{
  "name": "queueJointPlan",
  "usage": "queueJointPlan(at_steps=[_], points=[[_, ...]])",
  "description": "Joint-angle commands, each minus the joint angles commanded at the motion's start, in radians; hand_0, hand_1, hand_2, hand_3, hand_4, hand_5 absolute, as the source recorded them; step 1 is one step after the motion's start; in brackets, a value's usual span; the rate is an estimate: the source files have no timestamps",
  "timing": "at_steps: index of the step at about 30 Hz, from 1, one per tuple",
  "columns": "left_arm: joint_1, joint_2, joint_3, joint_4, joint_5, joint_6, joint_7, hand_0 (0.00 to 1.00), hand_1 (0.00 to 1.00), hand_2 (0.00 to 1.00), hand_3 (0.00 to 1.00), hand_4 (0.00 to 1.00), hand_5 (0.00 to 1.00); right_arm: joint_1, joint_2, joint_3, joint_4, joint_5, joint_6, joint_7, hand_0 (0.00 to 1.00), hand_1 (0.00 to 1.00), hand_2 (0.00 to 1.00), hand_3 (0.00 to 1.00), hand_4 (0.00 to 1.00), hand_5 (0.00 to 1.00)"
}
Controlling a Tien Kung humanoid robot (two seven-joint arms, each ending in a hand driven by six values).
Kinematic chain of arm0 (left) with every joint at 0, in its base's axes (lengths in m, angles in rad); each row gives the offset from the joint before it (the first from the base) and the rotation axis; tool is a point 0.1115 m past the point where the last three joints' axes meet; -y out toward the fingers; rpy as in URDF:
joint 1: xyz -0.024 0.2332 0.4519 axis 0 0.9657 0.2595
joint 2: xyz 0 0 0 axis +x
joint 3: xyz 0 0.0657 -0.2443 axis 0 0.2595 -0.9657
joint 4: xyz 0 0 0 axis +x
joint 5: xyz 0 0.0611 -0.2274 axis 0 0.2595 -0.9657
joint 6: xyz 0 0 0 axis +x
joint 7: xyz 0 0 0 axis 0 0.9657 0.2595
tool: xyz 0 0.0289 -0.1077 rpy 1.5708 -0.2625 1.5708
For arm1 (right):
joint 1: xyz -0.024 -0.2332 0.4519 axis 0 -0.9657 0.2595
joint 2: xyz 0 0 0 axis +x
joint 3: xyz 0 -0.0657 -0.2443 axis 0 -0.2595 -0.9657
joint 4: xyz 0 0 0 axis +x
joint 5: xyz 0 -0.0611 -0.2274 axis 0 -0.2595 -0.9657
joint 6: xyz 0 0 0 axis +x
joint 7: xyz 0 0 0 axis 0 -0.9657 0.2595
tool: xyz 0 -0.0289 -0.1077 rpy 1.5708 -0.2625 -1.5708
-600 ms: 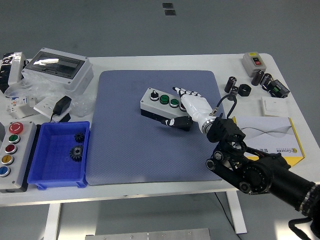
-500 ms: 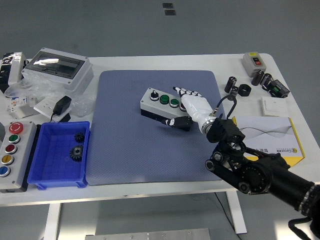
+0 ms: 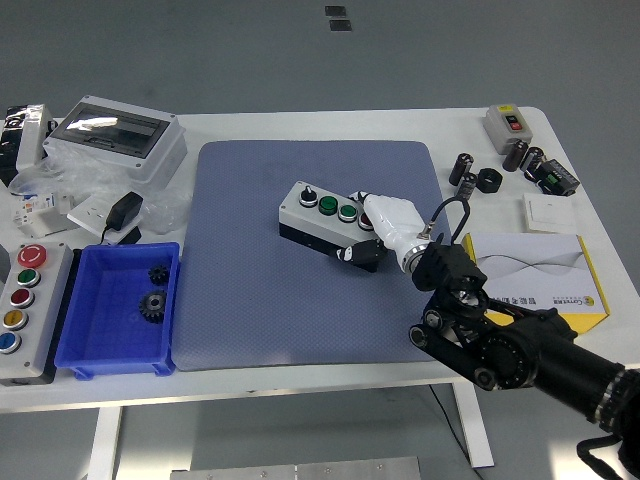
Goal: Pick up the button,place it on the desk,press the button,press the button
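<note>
Right hand (image 3: 378, 226): white, fingers curled around the right end of the button box (image 3: 326, 216), thumb on its front side; the grip looks closed on it. Box extends left from the hand, grey-white with two green buttons, over the blue mat (image 3: 300, 250). Beyond, far left: blue bin (image 3: 120, 308).

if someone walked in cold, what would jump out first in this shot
The robot's white five-fingered right hand, on a bulky black arm coming in from the lower right, curled around the right end of a grey push-button box with green buttons in the middle of the blue-grey mat. Next, the bright blue plastic bin holding two dark gears at the left, beside a grey control box with coloured buttons at the table's left edge.
</note>
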Motion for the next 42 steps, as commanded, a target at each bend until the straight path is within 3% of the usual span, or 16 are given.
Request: queueJointPlan(at_steps=[4,5,10,11,16,17,22,28,29,34,35,42], points=[[0.0,-0.001,0.007,0.0,-0.007,-0.001,-0.004,0.614,0.514,0.529,0.602,0.633,0.156,-0.002,-0.003,-0.001,0.006,-0.017,-0.023,0.006,0.181,0.385,0.442,0.593,0.533,0.206],[0.0,-0.001,0.007,0.0,-0.008,-0.001,-0.005,0.615,0.514,0.529,0.601,0.632,0.156,-0.003,-0.007,0.002,0.013,-0.021,-0.031,0.012,0.158,0.363,0.418,0.572,0.465,0.166],[0.001,-0.002,0.007,0.0,-0.01,0.0,-0.007,0.615,0.514,0.529,0.601,0.632,0.156,-0.013,-0.051,0.032,0.089,0.004,-0.045,0.076,0.158,0.363,0.418,0.572,0.465,0.166],[0.001,-0.003,0.007,0.0,-0.01,0.0,-0.007,0.614,0.515,0.529,0.601,0.632,0.158,-0.016,-0.066,0.038,0.113,0.021,-0.039,0.098,0.141,0.347,0.381,0.505,0.299,0.002],[0.004,-0.003,0.001,0.0,-0.005,0.001,-0.007,0.614,0.515,0.529,0.601,0.632,0.158,-0.011,-0.154,0.002,0.238,0.069,0.052,0.205,0.141,0.347,0.381,0.505,0.299,0.002],[0.004,-0.003,-0.001,0.0,-0.003,0.001,-0.007,0.614,0.515,0.53,0.602,0.632,0.156,-0.007,-0.165,-0.013,0.261,0.068,0.074,0.222,0.131,0.328,0.355,0.44,0.247,0.002],[0.001,-0.003,-0.004,0.0,0.002,0.0,-0.01,0.614,0.515,0.53,0.602,0.632,0.156,-0.004,-0.187,-0.056,0.358,0.046,0.171,0.262,0.131,0.328,0.355,0.44,0.247,0.002],[0.003,-0.005,-0.007,0.0,0.005,0.002,-0.01,0.614,0.516,0.53,0.602,0.632,0.159,-0.043,-0.168,-0.058,0.333,0.005,0.147,0.253,0.143,0.333,0.346,0.428,0.245,0.002],[0.003,-0.006,-0.007,0.0,0.005,0.002,-0.009,0.614,0.516,0.53,0.601,0.634,0.169,-0.051,-0.163,-0.054,0.327,-0.005,0.14,0.249,0.256,0.384,0.381,0.469,0.338,0.002],[0.004,-0.007,-0.003,0.0,0.0,0.002,-0.011,0.614,0.516,0.53,0.601,0.634,0.169,-0.08,-0.14,-0.051,0.297,-0.049,0.1,0.229,0.256,0.384,0.381,0.469,0.338,0.002],[0.005,-0.007,0.0,0.0,-0.004,0.003,-0.012,0.614,0.517,0.53,0.602,0.637,0.176,-0.083,-0.138,-0.05,0.294,-0.061,0.094,0.227,0.394,0.44,0.407,0.513,0.412,0.002],[0.008,-0.006,0.005,0.0,-0.011,0.002,-0.013,0.614,0.518,0.53,0.601,0.638,0.181,-0.09,-0.135,-0.038,0.284,-0.092,0.097,0.212,0.39,0.453,0.415,0.523,0.434,0.002]])
